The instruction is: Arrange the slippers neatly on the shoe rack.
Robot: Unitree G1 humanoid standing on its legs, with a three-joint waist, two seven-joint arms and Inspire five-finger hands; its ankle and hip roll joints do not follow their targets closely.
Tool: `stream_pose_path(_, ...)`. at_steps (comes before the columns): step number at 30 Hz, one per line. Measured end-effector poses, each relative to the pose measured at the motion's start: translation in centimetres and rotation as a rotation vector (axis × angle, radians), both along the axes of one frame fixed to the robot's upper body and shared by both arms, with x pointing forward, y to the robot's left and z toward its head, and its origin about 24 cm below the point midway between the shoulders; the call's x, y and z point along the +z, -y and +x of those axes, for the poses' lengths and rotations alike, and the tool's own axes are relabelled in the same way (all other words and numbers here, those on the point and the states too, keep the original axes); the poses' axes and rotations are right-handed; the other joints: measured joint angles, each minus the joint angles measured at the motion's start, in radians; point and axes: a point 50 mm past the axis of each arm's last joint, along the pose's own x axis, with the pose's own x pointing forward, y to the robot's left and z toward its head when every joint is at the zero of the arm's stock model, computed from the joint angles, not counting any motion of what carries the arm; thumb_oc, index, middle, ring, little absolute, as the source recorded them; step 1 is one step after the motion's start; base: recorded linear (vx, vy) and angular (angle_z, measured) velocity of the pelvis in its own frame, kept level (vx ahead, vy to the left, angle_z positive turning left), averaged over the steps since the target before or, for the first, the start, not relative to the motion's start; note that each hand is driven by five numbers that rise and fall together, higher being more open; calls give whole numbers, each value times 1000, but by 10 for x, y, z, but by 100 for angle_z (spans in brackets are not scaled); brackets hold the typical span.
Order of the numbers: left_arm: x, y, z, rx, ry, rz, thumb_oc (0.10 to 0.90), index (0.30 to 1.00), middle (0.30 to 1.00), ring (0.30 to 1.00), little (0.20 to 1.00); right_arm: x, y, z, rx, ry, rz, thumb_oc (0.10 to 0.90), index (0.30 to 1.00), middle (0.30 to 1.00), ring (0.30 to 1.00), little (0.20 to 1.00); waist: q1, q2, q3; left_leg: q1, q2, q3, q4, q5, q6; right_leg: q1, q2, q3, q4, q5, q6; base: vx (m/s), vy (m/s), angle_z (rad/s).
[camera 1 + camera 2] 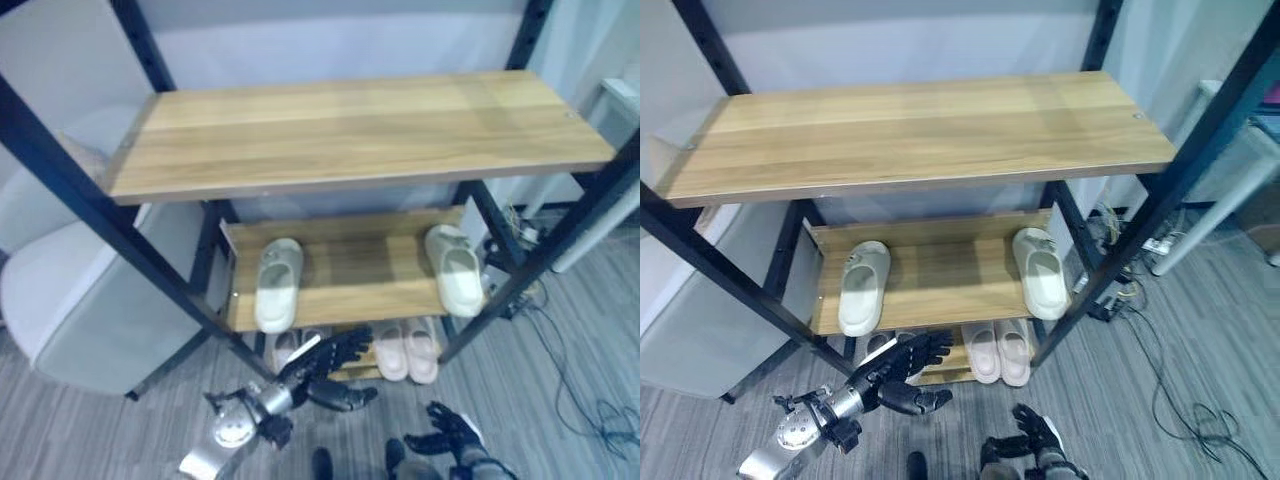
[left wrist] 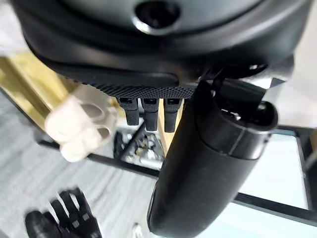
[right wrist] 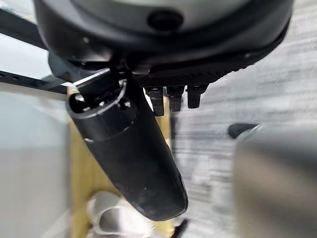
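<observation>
The shoe rack has a bare top board (image 1: pixel 350 130). On its middle shelf (image 1: pixel 350 270) two white slippers lie far apart, one at the left (image 1: pixel 277 283) and one at the right end (image 1: pixel 455 270). A pink pair (image 1: pixel 406 350) sits side by side on the bottom shelf. Another pale pair (image 1: pixel 286 346) is partly hidden behind my left hand (image 1: pixel 330 365). That hand hovers in front of the bottom shelf, fingers straight, open and holding nothing. My right hand (image 1: pixel 448 432) hangs low near the floor, open and holding nothing. The pink pair (image 2: pixel 79 126) shows in the left wrist view.
A grey upholstered seat (image 1: pixel 80 300) stands against the rack's left side. Cables and a power strip (image 1: pixel 575 400) lie on the floor at the right. The rack's black slanted posts (image 1: pixel 120 240) frame the shelves on both sides.
</observation>
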Motion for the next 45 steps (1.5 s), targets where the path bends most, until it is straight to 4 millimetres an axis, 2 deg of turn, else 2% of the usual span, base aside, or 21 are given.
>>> stream_pose_path(2, 2, 4, 2, -13, -2, -31, 800, 900, 900, 900, 900, -1, -2, 0, 0, -4, 5, 800, 900, 900, 900, 900, 3, 3, 0, 3, 0, -3, -1, -4, -3, 6, -25, 28, 8, -1, 2, 82, -85, 1)
stream_pose_path(4, 7, 4, 7, -20, 17, -28, 800, 900, 900, 900, 900, -3, -6, -6, 5, -25, 15, 800, 900, 900, 900, 900, 2, -2, -2, 4, -4, -20, -1, 2, -13, 55, -51, 44, -104, 19, 4, 139, -123, 20)
stream_pose_path(5, 9, 3, 8, -14, 26, -25, 800, 900, 900, 900, 900, -4, -8, -11, -1, -28, 25, 800, 900, 900, 900, 900, 1, -14, -5, 6, -9, -32, -1, 5, -27, 81, -55, 52, -149, 38, 5, 149, -108, 36)
stream_pose_path(6, 11, 2, 12, 13, 51, -7, 800, 900, 900, 900, 900, -6, -9, -13, 0, -37, 24, 800, 900, 900, 900, 900, -7, -19, -9, 15, -3, -50, -2, 6, -44, 137, -46, 43, -220, 51, 5, 102, -74, 29)
stream_pose_path(10, 25, -1, 21, 68, 160, 30, 800, 900, 900, 900, 900, -5, -2, -13, 16, -40, -6, 800, 900, 900, 900, 900, -11, -2, -20, 22, 38, -56, -6, 7, -75, 177, -8, 33, -284, 74, -18, 86, -100, 5)
stream_pose_path(11, 36, -4, 31, 102, 265, 99, 800, 900, 900, 900, 900, -4, 5, -15, 34, -46, -39, 800, 900, 900, 900, 900, -18, -2, -21, 24, 53, -65, -6, 9, -82, 186, 11, 19, -284, 75, -21, 113, -115, 10)
stream_pose_path(15, 79, -33, 62, 315, 562, 260, 800, 900, 900, 900, 900, -4, 27, -28, -11, -70, -86, 800, 900, 900, 900, 900, -21, -10, -37, 34, 69, -69, -6, 11, -95, 195, 29, 16, -286, 73, -23, 72, -85, 2)
stream_pose_path(16, 95, -47, 68, 397, 681, 356, 800, 900, 900, 900, 900, -4, 30, -38, -27, -81, -88, 800, 900, 900, 900, 900, -21, -17, -52, 33, 72, -71, -6, 10, -98, 195, 30, 15, -292, 69, -31, 125, -83, 4)
stream_pose_path(19, 106, -68, 70, 535, 783, 440, 800, 900, 900, 900, 900, -6, 29, -59, -35, -110, -78, 800, 900, 900, 900, 900, -22, -28, -100, 33, 72, -75, -7, 4, -104, 196, 30, 13, -292, 56, -32, 71, -54, 4)
stream_pose_path(22, 108, -85, 71, 597, 857, 575, 800, 900, 900, 900, 900, -10, 26, -73, -45, -149, -67, 800, 900, 900, 900, 900, -21, -38, -130, 33, 68, -75, -6, 4, -103, 195, 26, 13, -292, 60, -37, 20, -27, 1)
stream_pose_path(28, 88, -112, 77, 607, 868, 885, 800, 900, 900, 900, 900, -9, 23, -66, -14, -127, -70, 800, 900, 900, 900, 900, -25, -31, -151, -39, 55, -77, -6, 22, -99, 124, 15, 13, -292, 81, -36, -8, 7, 1)
stream_pose_path(35, 78, -114, 75, 550, 893, 1059, 800, 900, 900, 900, 900, -8, 23, -62, 14, -107, -90, 800, 900, 900, 900, 900, -26, -28, -152, -78, 50, -76, -7, 32, -93, 87, 8, 13, -292, 90, -33, 29, 18, 1)
stream_pose_path(45, 68, -119, 77, 519, 858, 1146, 800, 900, 900, 900, 900, -3, 21, -54, 13, -64, -95, 800, 900, 900, 900, 900, -51, -28, -152, -111, 45, -57, -7, 33, -90, 43, 7, 21, -292, 101, -34, 0, 26, -5)
